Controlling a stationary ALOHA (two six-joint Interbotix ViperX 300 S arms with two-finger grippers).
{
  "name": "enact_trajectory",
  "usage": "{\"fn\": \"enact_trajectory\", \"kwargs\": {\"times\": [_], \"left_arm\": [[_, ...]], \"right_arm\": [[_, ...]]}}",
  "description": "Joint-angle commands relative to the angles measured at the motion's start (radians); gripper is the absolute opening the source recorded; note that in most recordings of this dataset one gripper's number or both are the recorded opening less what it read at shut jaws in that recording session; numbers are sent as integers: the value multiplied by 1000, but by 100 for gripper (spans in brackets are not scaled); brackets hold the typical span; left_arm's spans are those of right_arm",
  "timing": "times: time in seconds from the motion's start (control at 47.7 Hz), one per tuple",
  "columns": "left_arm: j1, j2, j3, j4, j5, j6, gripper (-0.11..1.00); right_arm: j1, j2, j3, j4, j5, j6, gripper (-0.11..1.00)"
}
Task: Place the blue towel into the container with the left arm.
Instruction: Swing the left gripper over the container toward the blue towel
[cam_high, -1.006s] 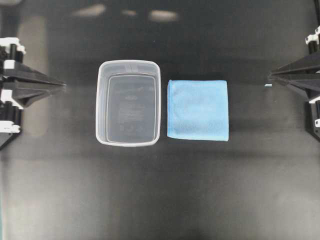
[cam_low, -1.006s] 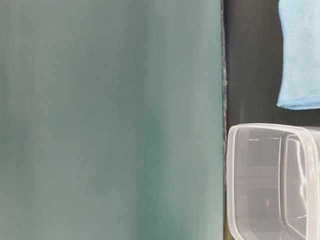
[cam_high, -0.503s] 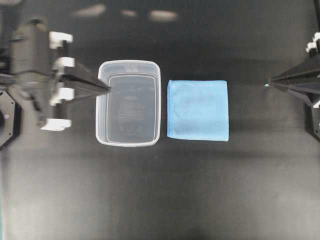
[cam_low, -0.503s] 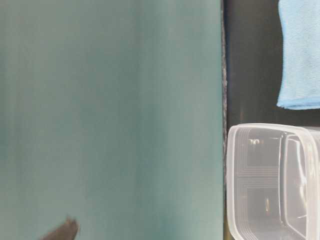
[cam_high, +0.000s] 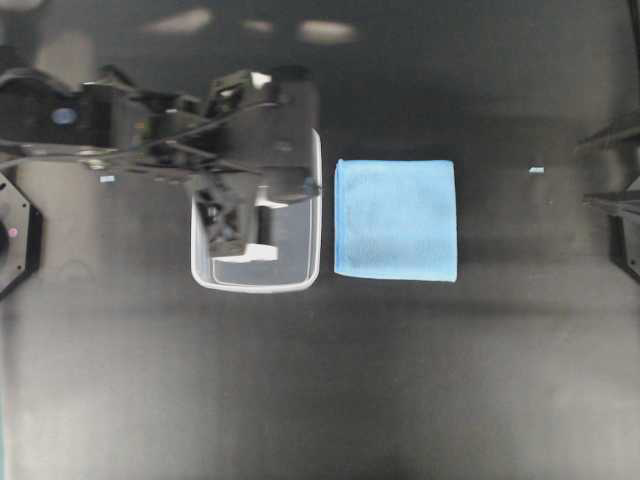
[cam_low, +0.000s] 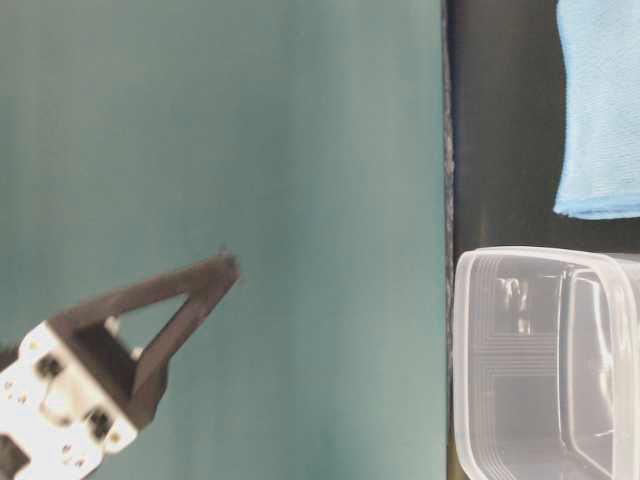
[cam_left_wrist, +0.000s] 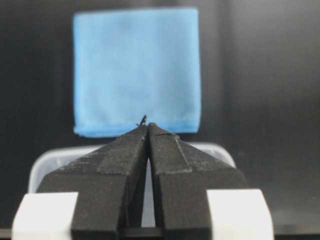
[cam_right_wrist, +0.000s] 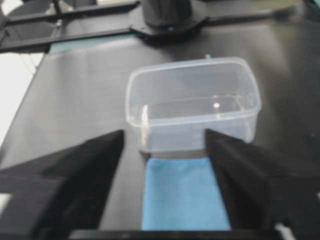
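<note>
The blue towel (cam_high: 396, 220) lies flat and square on the black table, just right of the clear container (cam_high: 255, 284). My left arm reaches over the container, and the left gripper (cam_high: 314, 187) is shut and empty, its tip above the container's right rim, a little short of the towel's left edge. In the left wrist view the shut left gripper (cam_left_wrist: 147, 125) points at the towel (cam_left_wrist: 135, 70), with the container's rim (cam_left_wrist: 50, 159) below. The right gripper (cam_high: 583, 173) stands open at the far right. Between its spread fingers, the right gripper (cam_right_wrist: 164, 134) frames the towel (cam_right_wrist: 182, 195) and the container (cam_right_wrist: 192, 105).
A small pale speck (cam_high: 536, 170) lies on the table between the towel and the right gripper. The table-level view shows the left gripper (cam_low: 222, 268) against a teal wall, with the container (cam_low: 540, 360) and towel (cam_low: 600, 110) at the right.
The left arm has swung from the left edge out over the container, toward the towel, still shut. The right gripper has opened and drawn back to the right.
</note>
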Motion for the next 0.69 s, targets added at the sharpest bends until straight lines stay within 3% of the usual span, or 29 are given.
{"fn": "enact_trajectory", "kwargs": {"times": [0.0, 0.105, 0.168, 0.377, 0.461, 0.524, 0.671], "left_arm": [[3, 60, -98, 5, 34, 20, 0], [12, 118, -152, 5, 58, 34, 2], [18, 152, -181, 5, 67, 35, 9], [23, 296, -285, 5, 118, 29, 70], [25, 364, -331, 5, 166, 25, 87], [23, 413, -357, 5, 195, 21, 91], [25, 506, -405, 5, 206, 34, 90]], "right_arm": [[-2, -5, -17, 3, 8, 0, 69], [-3, -11, -18, 2, 11, -3, 72], [-2, -9, -18, 3, 11, -3, 71], [-12, -12, -20, 2, 6, -11, 71], [-26, -17, -21, 2, 8, -12, 71], [-34, -21, -23, 0, 6, -12, 72], [-41, -28, -25, 2, 5, -14, 71]]}}
